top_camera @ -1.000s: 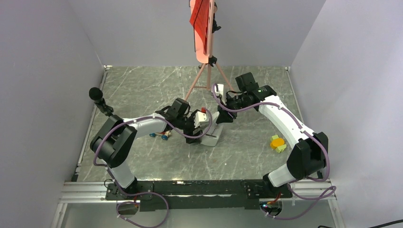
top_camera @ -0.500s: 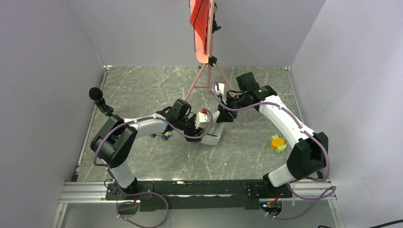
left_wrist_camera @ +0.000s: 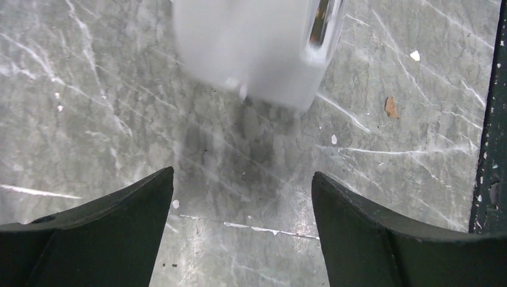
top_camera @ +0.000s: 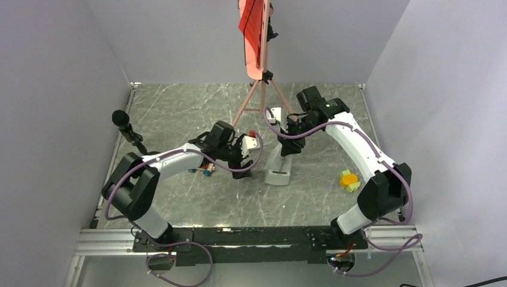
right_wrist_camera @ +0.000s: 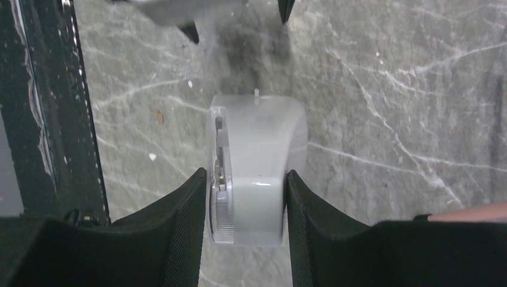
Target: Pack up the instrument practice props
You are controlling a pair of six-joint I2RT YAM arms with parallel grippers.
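Observation:
The grey-white metronome (top_camera: pixel 279 170) is at the table's middle, between the fingers of my right gripper (top_camera: pixel 286 149), which is shut on its sides; the right wrist view shows it (right_wrist_camera: pixel 254 173) squeezed by both pads. My left gripper (top_camera: pixel 248 154) is open and empty just left of it; in the left wrist view the metronome (left_wrist_camera: pixel 257 48) is blurred ahead of the open jaws. The salmon-pink music stand (top_camera: pixel 261 66) stands at the back with the red sheet (top_camera: pixel 252 18) on its desk. The clear stick is not in view.
A small red toy car with blue wheels (top_camera: pixel 204 171) lies under the left forearm. A black microphone on a stand (top_camera: pixel 124 121) is at the left. A yellow-green toy (top_camera: pixel 349 180) lies at the right. Walls enclose three sides.
My left gripper has stayed open by the metronome and risen a little. My right gripper has closed on it and shifted it right, more upright.

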